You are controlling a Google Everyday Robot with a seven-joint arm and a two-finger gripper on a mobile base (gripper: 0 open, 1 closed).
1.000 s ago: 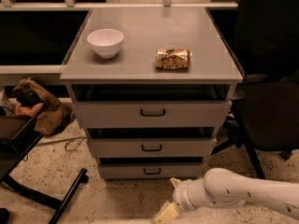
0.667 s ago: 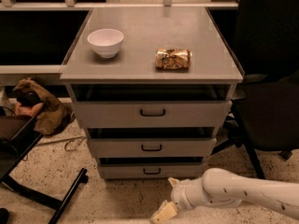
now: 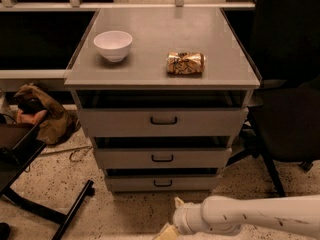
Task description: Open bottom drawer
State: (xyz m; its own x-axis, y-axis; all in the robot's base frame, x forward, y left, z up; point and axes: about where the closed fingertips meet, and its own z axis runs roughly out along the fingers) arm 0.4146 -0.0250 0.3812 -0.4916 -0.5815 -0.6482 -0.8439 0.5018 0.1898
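The bottom drawer (image 3: 162, 183) is the slimmest grey front of three in the grey cabinet (image 3: 240, 79), low near the floor, with a small dark loop handle (image 3: 162, 183) at its centre. A dark gap shows above its front. My white arm (image 3: 250, 215) comes in from the lower right. My gripper (image 3: 169, 229) is at the bottom edge, below and in front of the bottom drawer, apart from the handle. It is partly cut off by the frame.
A white bowl (image 3: 113, 45) and a crumpled snack bag (image 3: 185, 63) sit on the cabinet top. A black office chair (image 3: 287, 114) stands to the right. A brown bag (image 3: 42, 114) and a black frame leg (image 3: 70, 214) lie on the speckled floor at left.
My arm has shifted slightly left and lower down. The drawers have not moved.
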